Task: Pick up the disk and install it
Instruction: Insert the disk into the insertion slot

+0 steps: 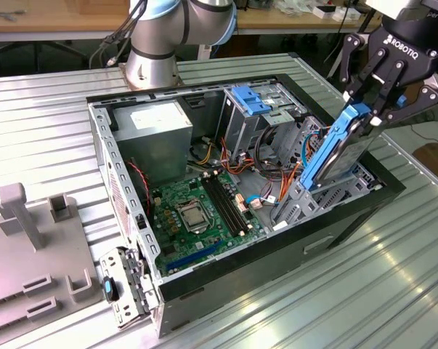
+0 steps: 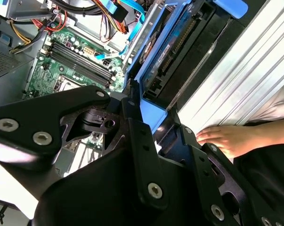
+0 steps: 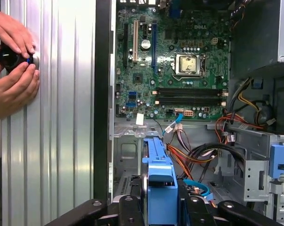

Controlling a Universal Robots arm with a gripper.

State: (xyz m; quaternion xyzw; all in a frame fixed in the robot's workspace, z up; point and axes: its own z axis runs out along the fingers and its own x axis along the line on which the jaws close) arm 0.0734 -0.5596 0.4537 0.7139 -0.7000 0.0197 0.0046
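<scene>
**Disk gripped and tilted over the drive bay, not yet seated.**

The end effector (image 1: 371, 109) is clamped on the upper end of the disk (image 1: 342, 149). The disk hangs tilted, clear of the desk (image 1: 349, 291), at the exterior view's right end of the open computer case (image 1: 204, 280). Its lower end is down at the grey drive bay (image 1: 306, 198). The pick-up looks done, and the install is at most begun, since most of the disk stands above the bay. Whether the lower end sits in the bay's rails cannot be told, because the bay's wall and the cables (image 1: 277, 190) cover it. The exterior view's edge cuts off the end effector's top. In the first wrist view, a person's hands (image 3: 14, 82) hold a small dark round object (image 3: 7, 56) over the desk beside the case; what it is I cannot make out.
</scene>
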